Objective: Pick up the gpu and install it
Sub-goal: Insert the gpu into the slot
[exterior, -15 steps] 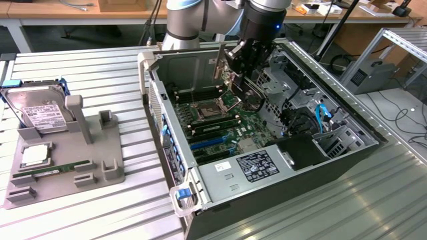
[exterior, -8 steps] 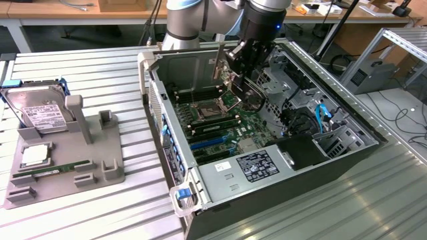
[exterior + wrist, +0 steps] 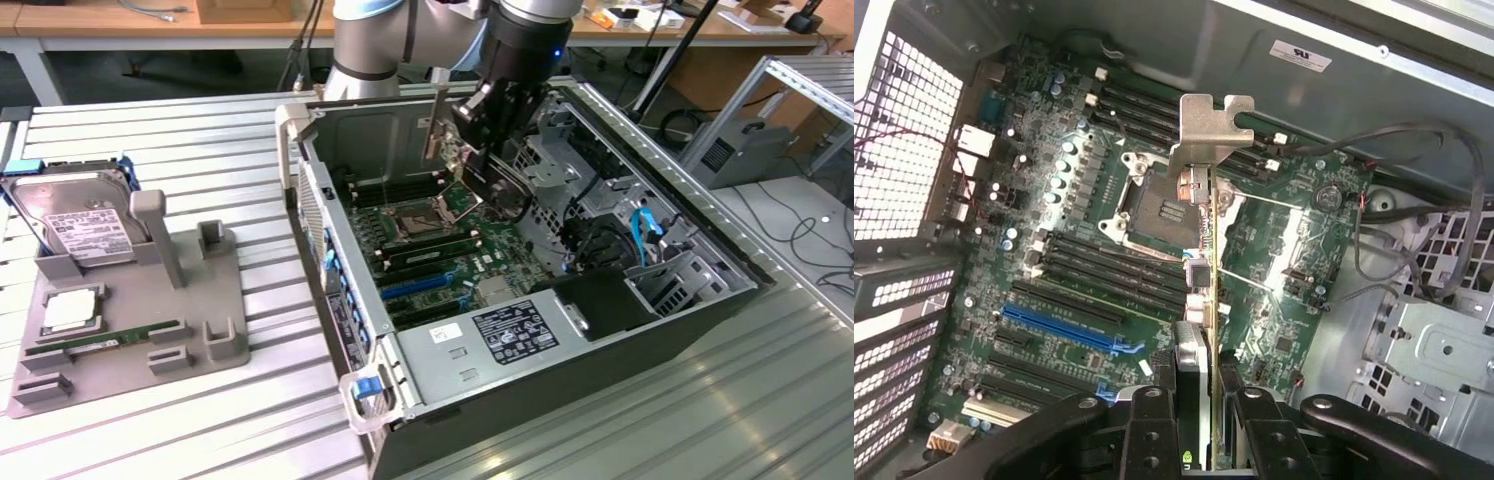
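Note:
My gripper [image 3: 483,128] hangs inside the open computer case [image 3: 694,300], shut on the gpu [image 3: 463,160]. The card is held on edge above the motherboard [image 3: 461,255], its silver end bracket [image 3: 434,125] pointing up toward the case's rear wall. In the wrist view the gpu [image 3: 1199,250] appears edge-on between my two black fingers [image 3: 1150,432], bracket [image 3: 1209,125] at the far end, hovering over the area beside the CPU socket [image 3: 1164,205]. The blue expansion slot [image 3: 1059,325] lies off to one side of the card, with nothing in it.
On the exterior view's left a grey holder [image 3: 134,330] carries a silver hard drive [image 3: 83,225], a green memory stick [image 3: 114,338] and a chip. Drive cages and cables [image 3: 641,230] crowd the case's right side. The power supply [image 3: 514,335] sits at the case's near end.

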Controlling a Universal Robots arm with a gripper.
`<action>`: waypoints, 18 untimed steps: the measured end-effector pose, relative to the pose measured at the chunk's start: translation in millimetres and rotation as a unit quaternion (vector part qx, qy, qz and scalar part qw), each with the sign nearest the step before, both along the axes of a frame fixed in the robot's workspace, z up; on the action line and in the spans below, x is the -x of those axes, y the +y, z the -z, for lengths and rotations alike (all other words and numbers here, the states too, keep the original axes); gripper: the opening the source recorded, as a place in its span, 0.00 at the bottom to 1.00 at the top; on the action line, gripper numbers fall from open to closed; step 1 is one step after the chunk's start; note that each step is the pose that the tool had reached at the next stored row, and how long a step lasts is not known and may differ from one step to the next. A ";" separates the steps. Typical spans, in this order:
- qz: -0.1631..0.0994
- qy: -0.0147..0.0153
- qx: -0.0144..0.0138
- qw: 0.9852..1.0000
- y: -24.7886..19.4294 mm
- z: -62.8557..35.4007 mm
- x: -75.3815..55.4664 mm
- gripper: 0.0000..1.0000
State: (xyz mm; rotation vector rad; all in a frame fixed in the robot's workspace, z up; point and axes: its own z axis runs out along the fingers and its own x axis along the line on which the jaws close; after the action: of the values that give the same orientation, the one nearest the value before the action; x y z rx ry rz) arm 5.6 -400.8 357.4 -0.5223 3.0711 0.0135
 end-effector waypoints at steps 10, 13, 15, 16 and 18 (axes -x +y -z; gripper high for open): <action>-0.020 0.000 0.000 1.000 0.0 0.2 0.0 0.27; -0.030 0.000 0.000 1.000 0.0 0.2 0.0 0.27; -0.033 0.000 0.000 0.999 0.0 0.2 0.0 0.27; -0.034 0.000 0.000 0.999 0.0 0.2 0.0 0.27; -0.039 0.000 0.000 0.999 0.0 0.3 0.0 0.27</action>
State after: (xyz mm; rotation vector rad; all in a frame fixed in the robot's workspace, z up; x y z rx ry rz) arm 5.6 -400.8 357.1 -0.6408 3.0489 0.0151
